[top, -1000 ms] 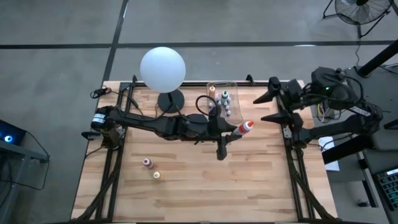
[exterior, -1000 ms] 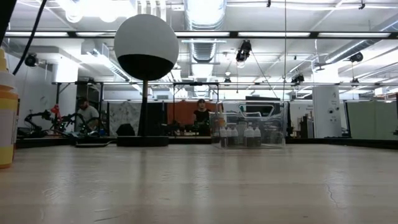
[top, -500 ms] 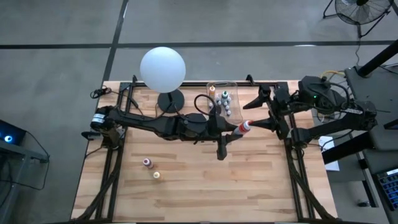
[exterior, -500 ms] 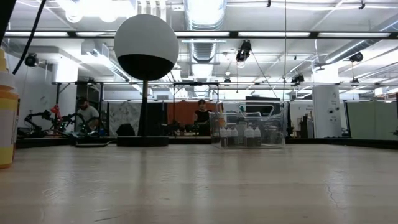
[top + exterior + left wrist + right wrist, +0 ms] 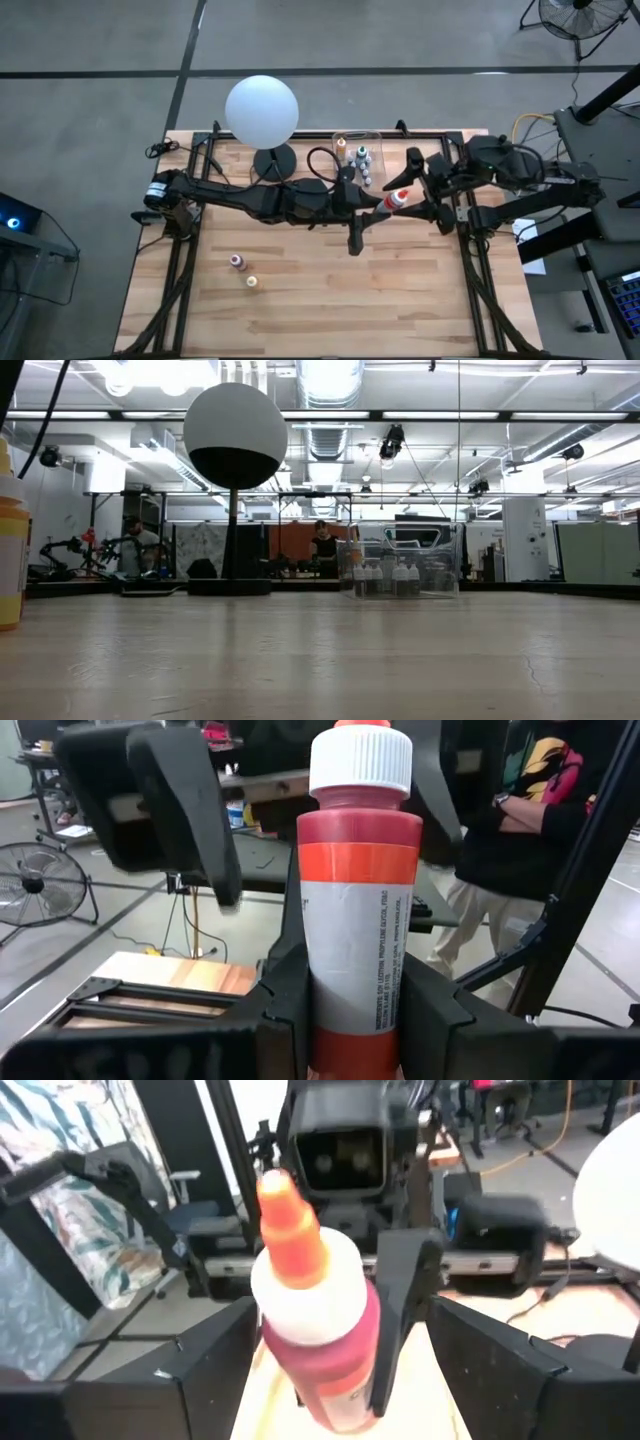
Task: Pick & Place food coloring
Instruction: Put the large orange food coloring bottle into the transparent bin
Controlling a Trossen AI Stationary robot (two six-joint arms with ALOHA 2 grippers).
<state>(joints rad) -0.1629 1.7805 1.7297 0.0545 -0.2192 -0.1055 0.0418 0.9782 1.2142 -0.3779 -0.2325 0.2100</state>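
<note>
A food coloring bottle with a red body, white cap and orange tip hangs high above the table's middle, with my left gripper shut on it. My right gripper is open. Its fingers stand on either side of the bottle's cap end and, as far as I can see, touch nothing. Two small bottles stand on the wood at the near left. More bottles stand inside the clear bin. My left gripper pinches the bottle's lower body between its two fingers, coming level from the table's left. The cap end sticks out past the fingertips toward my right arm. The bottle is lifted clear of the table.
A white globe lamp on a dark round base stands at the far left of the table, next to the clear bin. A yellow bottle shows at the low view's left edge. People show in the room behind.
My right gripper has come toward the table's left and a little down, up to the bottle in my left gripper. Its open fingers now stand around the cap end. The bottle stays where it was.
</note>
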